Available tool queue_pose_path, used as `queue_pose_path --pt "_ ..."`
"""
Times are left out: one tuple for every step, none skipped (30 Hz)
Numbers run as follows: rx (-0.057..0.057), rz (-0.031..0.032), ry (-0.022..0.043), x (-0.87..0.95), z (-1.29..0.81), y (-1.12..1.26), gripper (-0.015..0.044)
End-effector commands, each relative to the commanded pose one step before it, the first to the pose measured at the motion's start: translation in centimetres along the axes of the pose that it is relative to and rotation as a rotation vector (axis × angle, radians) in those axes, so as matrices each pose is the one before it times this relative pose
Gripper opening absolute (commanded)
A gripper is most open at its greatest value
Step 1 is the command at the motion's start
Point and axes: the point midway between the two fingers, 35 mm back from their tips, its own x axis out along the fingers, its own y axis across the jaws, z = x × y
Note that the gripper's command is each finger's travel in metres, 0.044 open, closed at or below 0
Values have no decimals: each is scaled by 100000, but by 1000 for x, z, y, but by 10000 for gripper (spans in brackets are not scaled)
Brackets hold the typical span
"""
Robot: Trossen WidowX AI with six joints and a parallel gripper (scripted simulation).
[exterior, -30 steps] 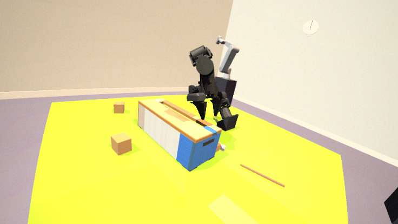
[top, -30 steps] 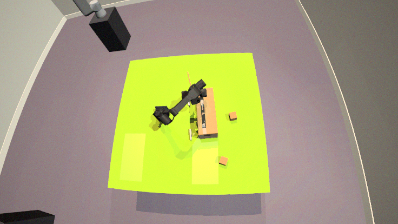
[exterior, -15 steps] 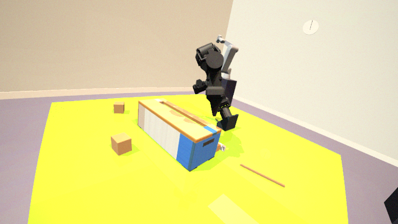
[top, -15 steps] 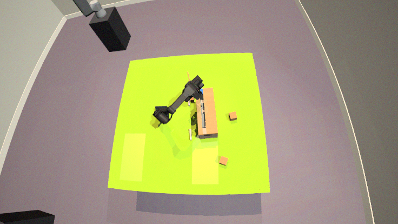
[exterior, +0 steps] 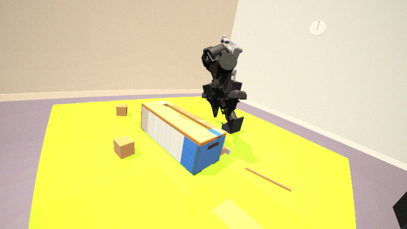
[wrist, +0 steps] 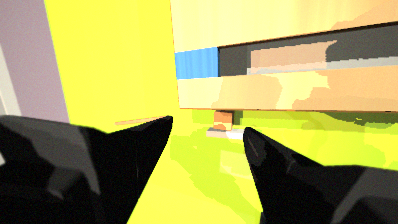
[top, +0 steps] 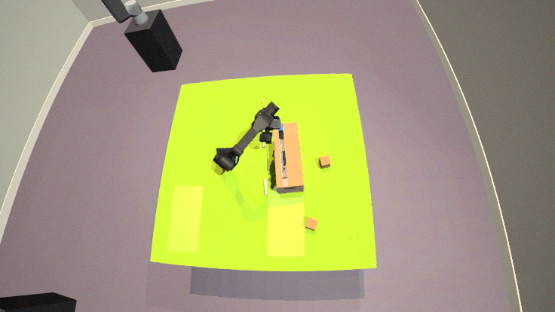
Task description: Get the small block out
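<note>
Wrist view shows the small block on the table, touching the box. The gripper hangs half open, empty. Coming down crooked, a finger could bump the box.

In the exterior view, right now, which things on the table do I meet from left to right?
Front brown cube → far brown cube → box → small block by its blue end → thin rod.
</note>
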Motion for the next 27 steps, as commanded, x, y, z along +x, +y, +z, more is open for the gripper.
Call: queue_pose_path --pt "-93164 -12256 -4284 625 -1348 425 285" --pt "-4793 -493 -2 -2 -6 52 285" --pt "-4798 -492 18 -2 -4 52 285" --pt "-4806 -492 39 -3 -1 52 285" --pt "-4814 -491 60 -3 1 52 285" --pt "-4822 -489 81 -4 4 51 285" --pt "-4831 -487 101 -4 6 51 285" --pt "-4808 -484 122 -5 9 51 285" --pt "-5185 -1011 301 -12 23 105 285" --pt "-4797 -457 157 -6 13 47 285" --pt "-4791 -452 177 -7 15 47 285" --pt "-4802 -444 195 -7 17 46 285" --pt "-4803 -437 215 -8 19 45 285" --pt "-4775 -428 233 -8 21 44 285" --pt "-4798 -416 250 -8 23 42 285" --pt "-4822 -408 269 -9 25 41 285" --pt "-4798 -398 288 -9 27 40 285" --pt "-4802 -384 303 -10 29 38 285" --pt "-5187 -801 687 -22 66 79 285" --pt "-4770 -348 324 -11 31 34 285" --pt "-4788 -333 337 -11 32 32 285" --pt "-4770 -320 352 -12 34 30 285" --pt "-4771 -304 364 -12 35 28 285" --pt "-4781 -288 377 -13 36 26 285" --pt "-4752 -273 391 -13 37 25 285" --pt "-4760 -255 400 -13 38 23 285" --pt "-4763 -239 411 -14 39 21 285"
